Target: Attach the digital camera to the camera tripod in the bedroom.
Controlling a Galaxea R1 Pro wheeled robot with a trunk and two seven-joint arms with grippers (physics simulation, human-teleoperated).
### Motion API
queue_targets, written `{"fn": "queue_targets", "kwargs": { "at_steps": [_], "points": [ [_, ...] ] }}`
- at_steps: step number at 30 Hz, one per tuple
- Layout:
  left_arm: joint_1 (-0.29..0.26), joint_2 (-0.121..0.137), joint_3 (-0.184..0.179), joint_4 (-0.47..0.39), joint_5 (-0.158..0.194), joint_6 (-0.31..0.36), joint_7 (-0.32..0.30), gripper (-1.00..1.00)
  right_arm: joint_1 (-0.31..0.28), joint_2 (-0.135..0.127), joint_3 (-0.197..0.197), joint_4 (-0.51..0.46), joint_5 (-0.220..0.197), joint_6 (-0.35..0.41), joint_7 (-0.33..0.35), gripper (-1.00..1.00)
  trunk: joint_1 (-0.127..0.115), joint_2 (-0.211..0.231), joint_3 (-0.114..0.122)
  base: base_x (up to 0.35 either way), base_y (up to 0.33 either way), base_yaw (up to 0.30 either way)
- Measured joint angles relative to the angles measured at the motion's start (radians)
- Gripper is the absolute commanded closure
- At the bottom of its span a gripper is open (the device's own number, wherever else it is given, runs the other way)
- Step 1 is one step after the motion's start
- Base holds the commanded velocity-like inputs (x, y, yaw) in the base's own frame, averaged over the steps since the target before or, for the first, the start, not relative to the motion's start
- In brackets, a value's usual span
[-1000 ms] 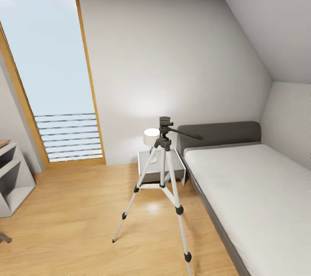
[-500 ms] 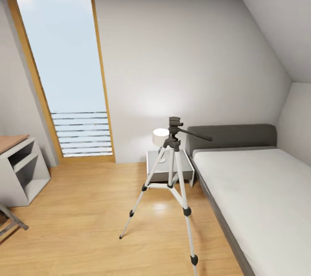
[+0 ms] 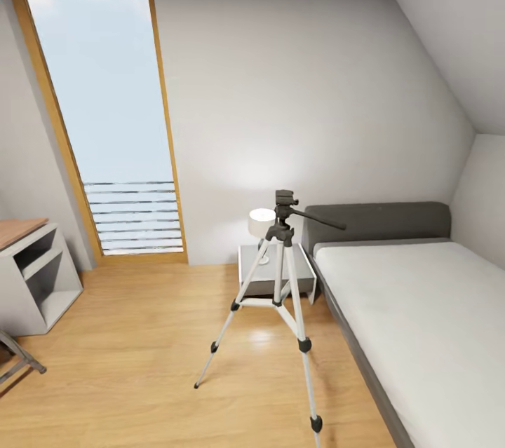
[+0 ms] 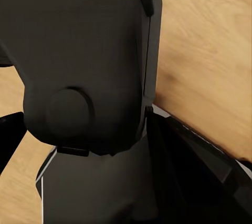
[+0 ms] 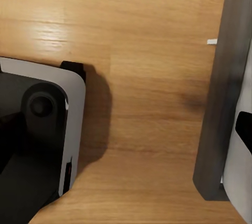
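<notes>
Nothing among the room's things has moved since half a second ago, and the head view itself has all but stopped its swing, so the scene sits almost exactly where it did. Nearest in the head view, the light wood plank floor [image 3: 140, 336] spreads across the foreground. On it stands the camera tripod [image 3: 280, 294], tall, with three thin silver-white legs, black joints and feet, and a black head whose long pan handle points toward the bed; its top plate is bare. To its right, running along the wall, lies the grey-framed bed with a white mattress [image 3: 421, 322]. At the left edge stands a grey open-shelved table with a wooden top [image 3: 31, 273]. Just behind the tripod are a small grey bedside cabinet [image 3: 277, 273] and a white round-shaded lamp [image 3: 261, 222] on it. Farthest off, the tall wood-framed window [image 3: 105, 118] stands at the left of the pale grey wall.

The wrist views show dark robot bodywork over the wood floor; whether either pincer is apart or together cannot be told.
</notes>
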Motion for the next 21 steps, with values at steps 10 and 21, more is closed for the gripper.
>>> {"fn": "queue_targets", "kwargs": {
  "at_steps": [10,21],
  "points": [
    [0.000,0.000,0.000,0.000,-0.004,0.000,0.000,1.00,0.000,0.000,0.000,0.000,0.000,0.001,0.001,-1.00,0.000,0.000,0.000,0.091,0.000,0.000],
    [0.000,0.000,0.000,0.000,-0.004,0.000,0.000,1.00,0.000,0.000,0.000,0.000,0.000,-0.001,0.000,-1.00,0.000,0.000,0.000,0.019,0.000,0.000]
  ]
}}
